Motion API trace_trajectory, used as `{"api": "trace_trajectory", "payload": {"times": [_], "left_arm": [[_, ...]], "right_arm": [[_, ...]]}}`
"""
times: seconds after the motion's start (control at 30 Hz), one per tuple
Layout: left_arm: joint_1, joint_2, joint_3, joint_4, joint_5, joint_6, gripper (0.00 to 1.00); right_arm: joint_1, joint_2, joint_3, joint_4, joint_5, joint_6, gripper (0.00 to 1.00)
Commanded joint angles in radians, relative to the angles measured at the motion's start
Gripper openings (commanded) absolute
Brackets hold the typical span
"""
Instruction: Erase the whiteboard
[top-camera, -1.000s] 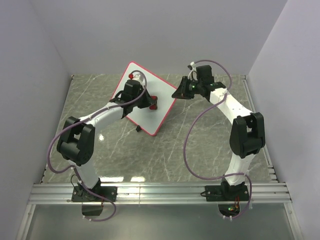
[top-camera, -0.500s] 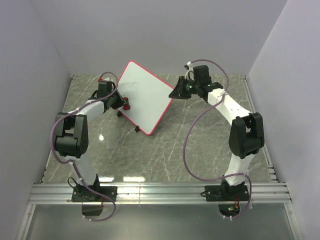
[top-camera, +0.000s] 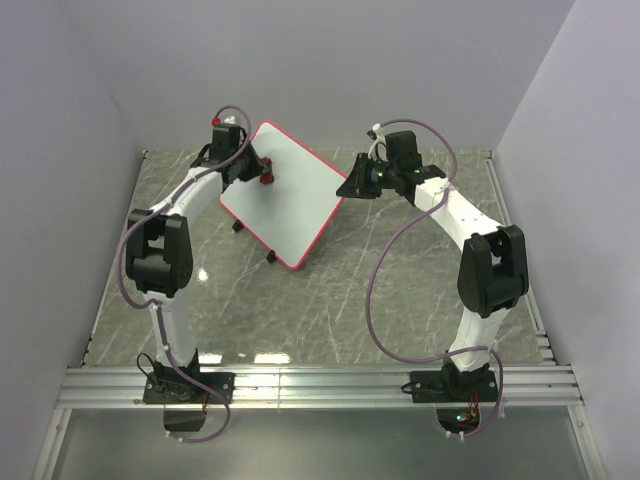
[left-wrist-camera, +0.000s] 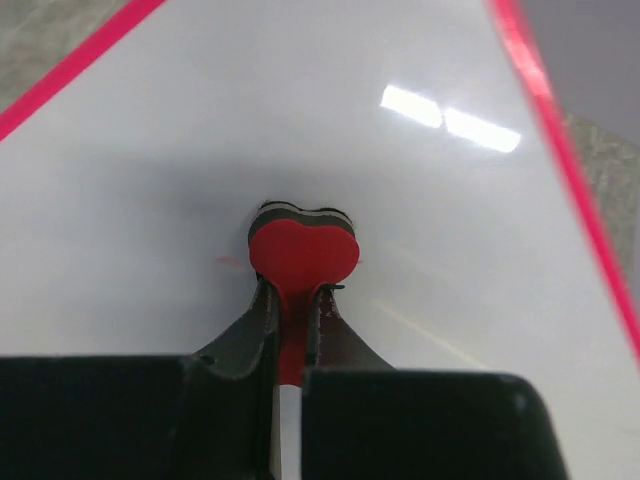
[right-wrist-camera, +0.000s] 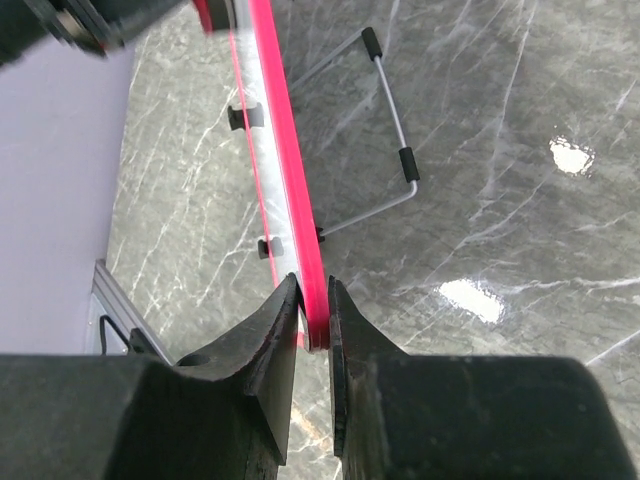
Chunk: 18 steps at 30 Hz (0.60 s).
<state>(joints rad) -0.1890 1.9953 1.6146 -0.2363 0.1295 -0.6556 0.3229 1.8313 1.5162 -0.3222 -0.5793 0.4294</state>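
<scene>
**Sweeping over to the far-left corner**

Clamping the eraser (left-wrist-camera: 302, 250) in the left claw (left-wrist-camera: 293, 300), sliding it from the middle up to that corner. Pinching the right rim of the board (top-camera: 290, 195) with the right claw (right-wrist-camera: 313, 300), keeping it propped on the table (top-camera: 400, 290). Looking nearly clean.

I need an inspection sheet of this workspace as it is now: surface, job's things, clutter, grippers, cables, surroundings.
Surface: grey marbled table, glossy.
Job's things: whiteboard tilted, wire stand beneath; nearly clean, one faint red trace beside the eraser.
Clutter: nothing seen.
Grippers: left gripper shut on red eraser block, pressed on the board; right gripper shut on the board's red rim.
Cables: purple cable loops along each arm.
Surroundings: plain walls; metal rail at near edge.
</scene>
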Motion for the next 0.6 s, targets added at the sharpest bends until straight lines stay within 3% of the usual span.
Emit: {"api": "trace_trajectory", "payload": {"times": [0.0, 0.13, 0.33, 0.57], "left_arm": [[-0.072, 0.065, 0.111, -0.007, 0.038, -0.006, 0.0], [-0.09, 0.091, 0.171, -0.012, 0.056, -0.01, 0.0], [-0.063, 0.079, 0.142, -0.012, 0.027, -0.01, 0.0], [0.088, 0.077, 0.036, 0.002, 0.047, -0.021, 0.0]], "right_arm": [[0.045, -0.013, -0.024, -0.017, 0.002, -0.054, 0.0], [0.047, -0.014, -0.022, -0.02, 0.006, -0.06, 0.0], [0.045, -0.012, -0.017, -0.035, 0.015, -0.077, 0.0], [0.045, -0.003, -0.01, -0.04, 0.012, -0.081, 0.0]]}}
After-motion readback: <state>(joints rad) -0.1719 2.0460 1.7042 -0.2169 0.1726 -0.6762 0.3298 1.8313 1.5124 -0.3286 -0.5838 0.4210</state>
